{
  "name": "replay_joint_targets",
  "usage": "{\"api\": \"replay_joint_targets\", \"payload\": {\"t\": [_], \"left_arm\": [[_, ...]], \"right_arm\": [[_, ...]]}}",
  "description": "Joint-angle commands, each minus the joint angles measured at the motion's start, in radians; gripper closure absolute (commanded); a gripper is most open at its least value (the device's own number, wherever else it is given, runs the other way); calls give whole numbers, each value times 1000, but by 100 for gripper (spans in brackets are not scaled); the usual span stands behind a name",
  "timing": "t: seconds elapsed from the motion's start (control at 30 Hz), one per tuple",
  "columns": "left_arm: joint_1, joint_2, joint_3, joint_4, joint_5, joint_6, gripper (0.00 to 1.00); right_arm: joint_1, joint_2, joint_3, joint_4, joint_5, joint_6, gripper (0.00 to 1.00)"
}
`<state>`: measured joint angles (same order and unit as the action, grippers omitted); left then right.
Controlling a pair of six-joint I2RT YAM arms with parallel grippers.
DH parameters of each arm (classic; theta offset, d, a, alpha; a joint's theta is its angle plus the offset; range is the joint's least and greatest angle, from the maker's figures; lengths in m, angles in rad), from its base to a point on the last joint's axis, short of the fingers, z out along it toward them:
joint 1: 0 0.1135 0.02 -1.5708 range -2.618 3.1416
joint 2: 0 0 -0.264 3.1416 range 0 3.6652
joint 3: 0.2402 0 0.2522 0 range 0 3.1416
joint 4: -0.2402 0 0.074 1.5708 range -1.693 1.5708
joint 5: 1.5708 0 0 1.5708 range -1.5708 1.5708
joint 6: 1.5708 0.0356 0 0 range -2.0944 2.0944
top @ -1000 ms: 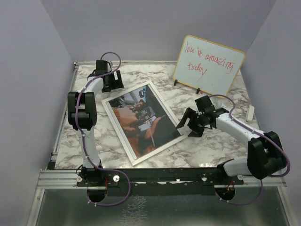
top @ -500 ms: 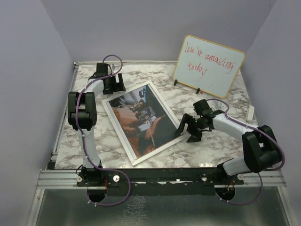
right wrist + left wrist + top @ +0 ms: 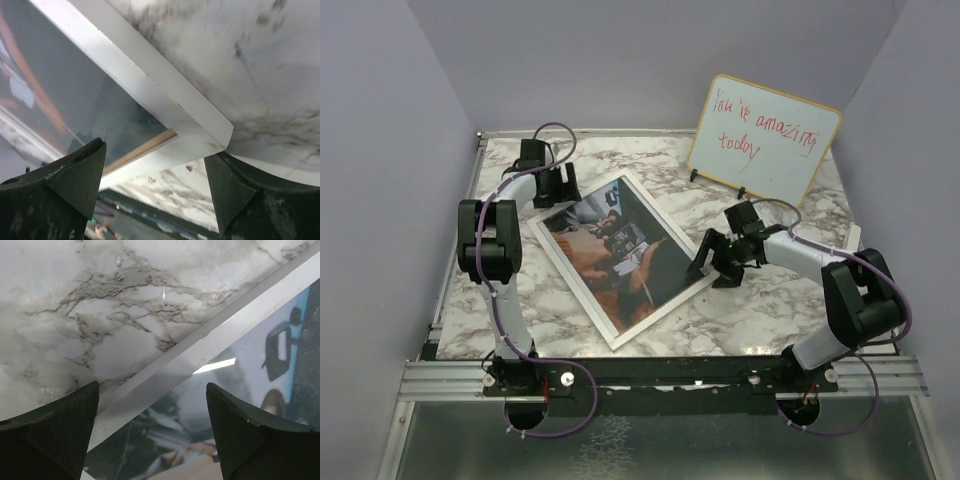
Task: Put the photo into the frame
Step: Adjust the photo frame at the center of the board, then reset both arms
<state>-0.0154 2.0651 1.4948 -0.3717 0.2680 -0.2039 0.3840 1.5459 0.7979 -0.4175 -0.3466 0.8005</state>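
White-railed frame point(image 3: 665, 312) askew on the marble table point(image 3: 760, 310), dark orange-brown photo point(image 3: 615, 255) behind its clear pane.

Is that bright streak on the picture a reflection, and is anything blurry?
Left wrist view: yes, a glare streak on the clear pane of the thin white-railed frame. Right wrist view: the grey-veined marble table is blurred. Top view: even, soft light.

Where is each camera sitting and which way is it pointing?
Top external: above and behind the bases, looking down on the table, frame and whiteboard; left arm and right arm show.
Left wrist: on the left arm, looking down at the frame's rail and marble; the open left end effector shows.
Right wrist: on the right arm, facing the frame's corner; the open right end effector shows.
Shared: both wrist views catch the white rail and photo.
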Motion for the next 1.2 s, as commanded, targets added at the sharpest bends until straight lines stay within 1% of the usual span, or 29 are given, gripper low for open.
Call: {"api": "replay_joint_targets", "payload": {"t": [0.0,0.1,0.23,0.4,0.63,0.77,0.93,0.97,1.07,1.17], "left_arm": [[-3,-77,-65,-86,-41,-62,15],[-3,-118,-131,-86,-37,-110,19],[-4,-177,-227,-84,-7,-171,23],[-6,-281,-366,-84,10,-220,24],[-6,-414,-519,-104,0,-212,23],[-6,-500,-594,-117,-50,-208,23],[-6,-593,-584,-159,-189,-189,17],[-5,-611,-570,-169,-216,-187,15],[-6,-669,-534,-186,-302,-185,8],[-6,-730,-496,-195,-361,-176,1]], "right_arm": [[-11,57,91,62,184,9,18],[-21,95,143,79,229,-6,19],[-34,158,220,100,249,-39,20],[-55,213,294,134,267,-92,20],[-78,263,337,204,247,-164,20],[-88,261,355,219,253,-186,20],[-89,201,390,133,340,-193,20],[-88,177,391,111,390,-193,20],[-88,87,365,61,487,-195,19],[-88,-46,307,49,532,-212,18]]}}
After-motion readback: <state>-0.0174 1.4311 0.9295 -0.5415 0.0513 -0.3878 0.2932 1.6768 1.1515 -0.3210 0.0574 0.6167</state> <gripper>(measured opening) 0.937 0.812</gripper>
